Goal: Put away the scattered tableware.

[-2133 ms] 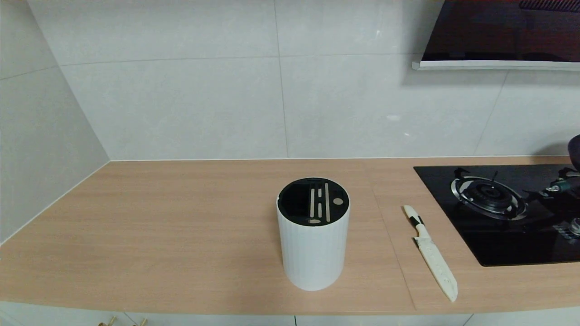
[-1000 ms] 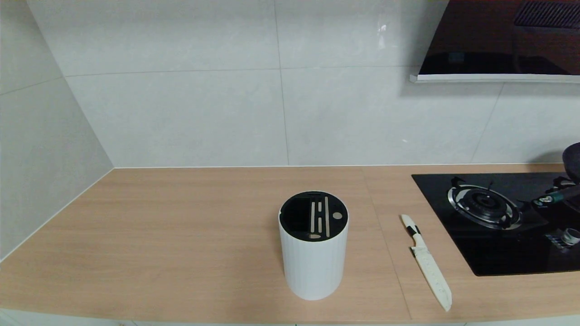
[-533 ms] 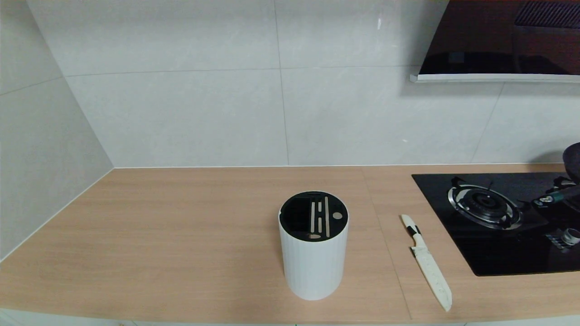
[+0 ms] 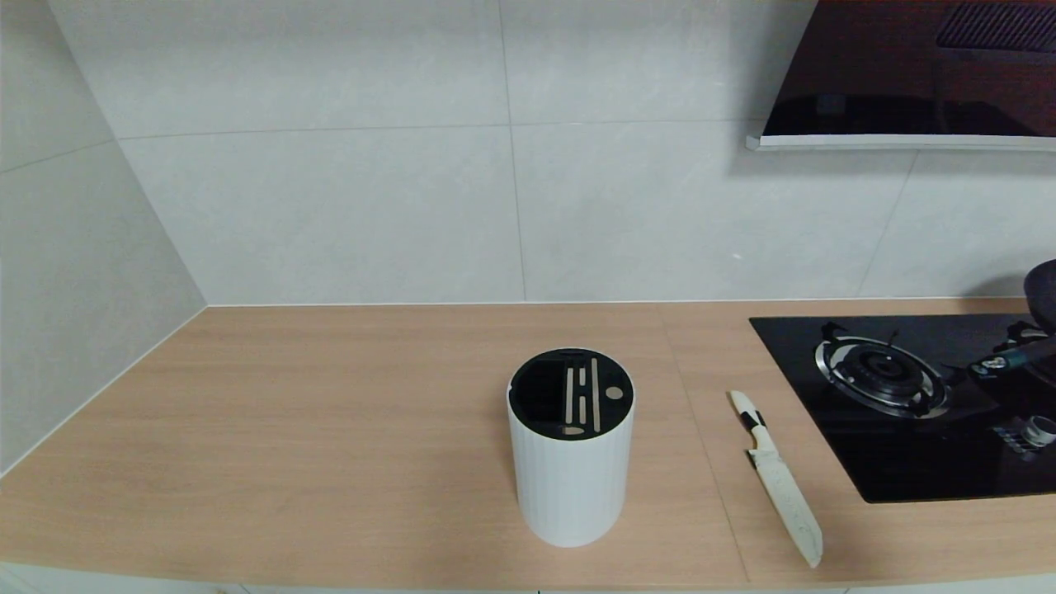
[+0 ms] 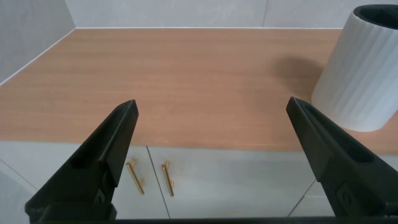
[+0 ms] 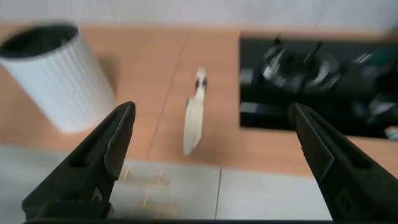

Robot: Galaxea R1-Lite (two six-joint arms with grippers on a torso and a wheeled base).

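A white knife (image 4: 775,474) with a speckled blade lies flat on the wooden counter (image 4: 330,429), handle toward the wall. It also shows in the right wrist view as the knife (image 6: 194,115). To its left stands a white ribbed knife holder (image 4: 571,462) with a black slotted top, the same holder (image 5: 364,68) (image 6: 59,74) in both wrist views. My left gripper (image 5: 211,109) hangs open off the counter's front edge, left of the holder. My right gripper (image 6: 212,112) is open in front of the counter edge, with the knife in line between its fingers, well beyond them.
A black gas stove (image 4: 899,404) with a burner ring sits right of the knife. A range hood (image 4: 907,74) hangs above it. Tiled walls close the back and left. White cabinet fronts with gold handles (image 5: 168,177) lie below the counter edge.
The head camera shifted slightly about two seconds ago, so everything sits lower in its picture. The knife and the holder have kept their places on the counter.
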